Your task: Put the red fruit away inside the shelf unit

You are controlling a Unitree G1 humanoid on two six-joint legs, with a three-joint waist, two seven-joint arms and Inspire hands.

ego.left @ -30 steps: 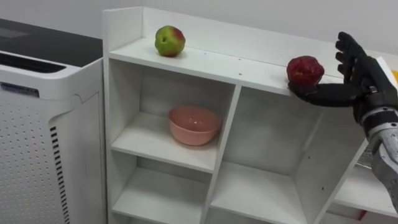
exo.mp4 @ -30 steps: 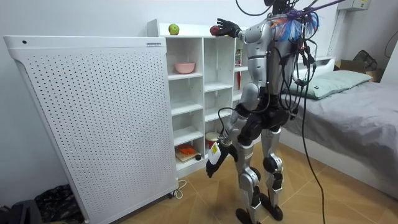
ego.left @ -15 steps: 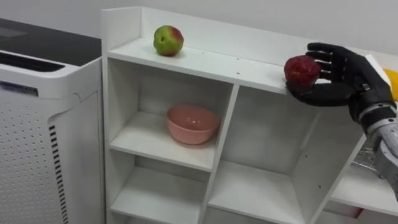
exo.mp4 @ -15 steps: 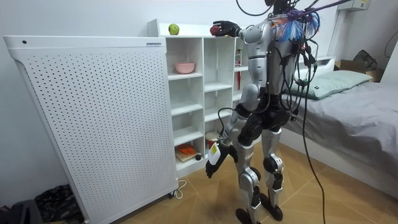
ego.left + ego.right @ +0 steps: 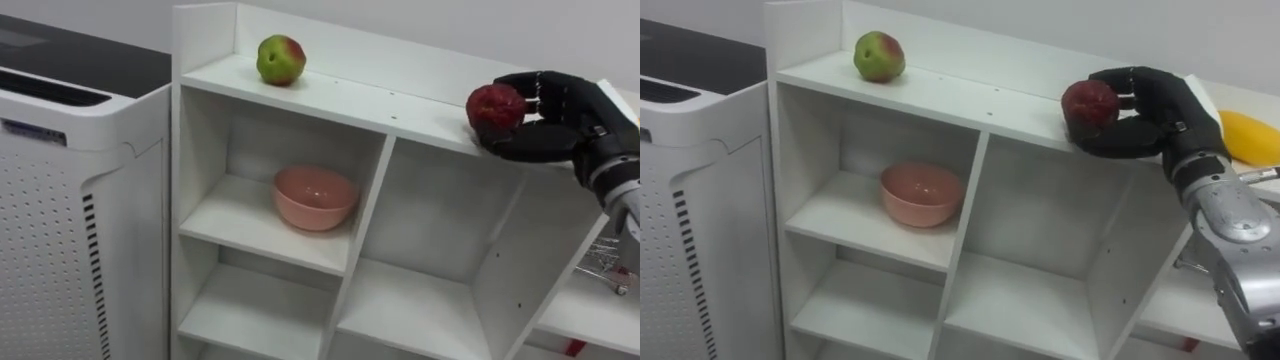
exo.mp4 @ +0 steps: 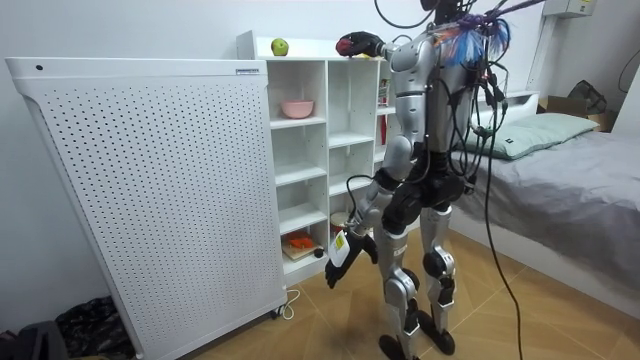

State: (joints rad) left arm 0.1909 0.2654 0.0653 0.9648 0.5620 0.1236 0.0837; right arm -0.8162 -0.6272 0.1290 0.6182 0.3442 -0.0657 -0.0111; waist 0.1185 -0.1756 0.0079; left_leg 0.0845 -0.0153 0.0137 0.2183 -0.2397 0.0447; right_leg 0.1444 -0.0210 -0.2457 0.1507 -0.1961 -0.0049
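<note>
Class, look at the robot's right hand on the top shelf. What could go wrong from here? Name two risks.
1. The right hand curls its fingers round the red apple right at the top shelf's front edge; released there, it might roll off and fall.
2. A yellow fruit lies close beside the hand; pulling back carelessly could knock it.
The left hand hangs low, too far to catch anything.

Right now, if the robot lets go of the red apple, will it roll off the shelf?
It might. The red apple, held in the right hand, is round and near the top shelf's front edge, so a nudge could roll it off. The green apple rests alone without rolling, so set down gently it may stay.
</note>
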